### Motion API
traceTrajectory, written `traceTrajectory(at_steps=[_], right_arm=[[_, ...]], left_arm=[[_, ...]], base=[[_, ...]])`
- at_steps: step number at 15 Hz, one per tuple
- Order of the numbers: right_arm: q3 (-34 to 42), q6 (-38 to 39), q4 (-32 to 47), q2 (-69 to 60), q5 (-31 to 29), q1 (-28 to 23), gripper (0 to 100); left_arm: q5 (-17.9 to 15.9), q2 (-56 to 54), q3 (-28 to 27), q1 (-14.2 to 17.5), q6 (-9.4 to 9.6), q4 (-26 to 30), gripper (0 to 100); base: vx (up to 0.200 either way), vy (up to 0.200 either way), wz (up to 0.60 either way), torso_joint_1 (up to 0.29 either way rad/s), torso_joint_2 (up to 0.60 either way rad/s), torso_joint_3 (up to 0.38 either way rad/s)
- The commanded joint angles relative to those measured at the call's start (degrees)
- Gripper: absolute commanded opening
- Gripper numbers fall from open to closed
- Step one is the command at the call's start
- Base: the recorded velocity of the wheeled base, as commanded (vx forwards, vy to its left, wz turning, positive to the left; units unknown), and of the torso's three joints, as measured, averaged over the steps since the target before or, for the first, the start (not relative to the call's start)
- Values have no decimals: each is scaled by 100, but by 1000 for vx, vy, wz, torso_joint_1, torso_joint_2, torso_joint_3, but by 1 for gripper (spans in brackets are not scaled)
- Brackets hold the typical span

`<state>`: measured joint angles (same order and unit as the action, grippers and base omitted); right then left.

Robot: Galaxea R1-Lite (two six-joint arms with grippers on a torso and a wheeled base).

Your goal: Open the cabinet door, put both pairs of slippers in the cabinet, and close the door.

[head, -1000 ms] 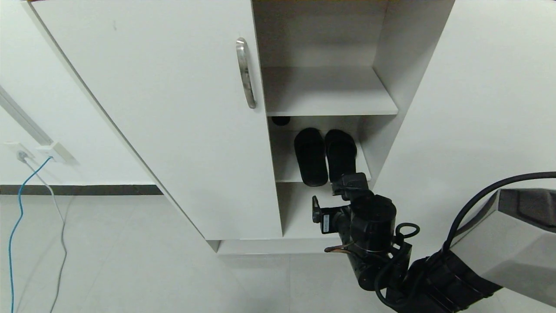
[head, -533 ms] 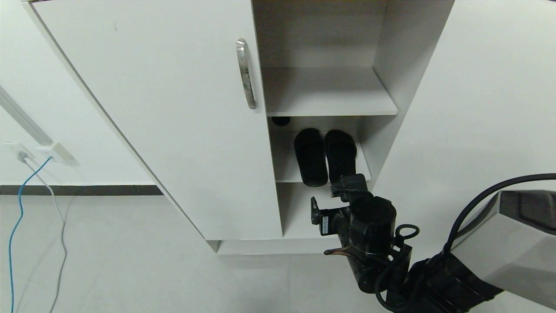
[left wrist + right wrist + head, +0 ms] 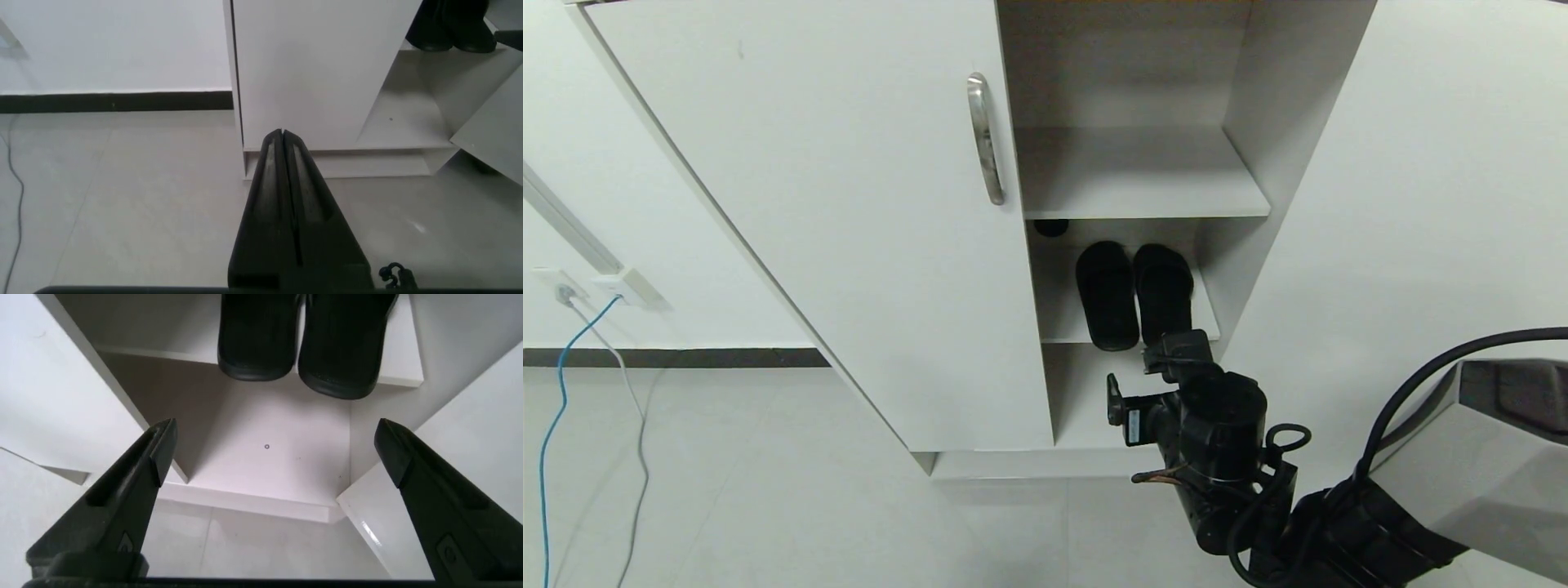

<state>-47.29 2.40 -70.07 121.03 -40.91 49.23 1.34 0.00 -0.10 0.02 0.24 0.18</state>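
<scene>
Cabinet (image 3: 1282, 98) open on the right side, 1 pair of black slippers (image 3: 1107, 296) sitting inside on the middle shelf (image 3: 1058, 314)

The 2 slippers lie side by side, touching, with their near ends right at the shelf's front edge; the upper shelf (image 3: 1135, 175) is above them and the bottom compartment (image 3: 1094, 400) below. The open door (image 3: 1421, 204) is swung out to the right, and the other door (image 3: 849, 220), the one with the metal handle (image 3: 985, 139), covers the left half. The right tool (image 3: 276, 433) sits in front of the bottom compartment, just under the slippers, spread wide with nothing in it. The left tool (image 3: 282, 140) is pinched together on nothing, low over the tiled floor (image 3: 122, 204) in front of the cabinet.
</scene>
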Motion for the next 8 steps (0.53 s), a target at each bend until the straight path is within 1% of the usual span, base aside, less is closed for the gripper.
traceTrajectory(at_steps=[1, 8], right_arm=[[9, -3, -7, 35, -5, 17, 100], [53, -12, -7, 44, -5, 17, 100]], left_arm=[[7, 9, 1, 6, 2, -1, 0], [7, 0, 1, 6, 2, -1, 0]], base=[[0, 0, 0, 2, 2, 95], [0, 0, 0, 1, 4, 186]])
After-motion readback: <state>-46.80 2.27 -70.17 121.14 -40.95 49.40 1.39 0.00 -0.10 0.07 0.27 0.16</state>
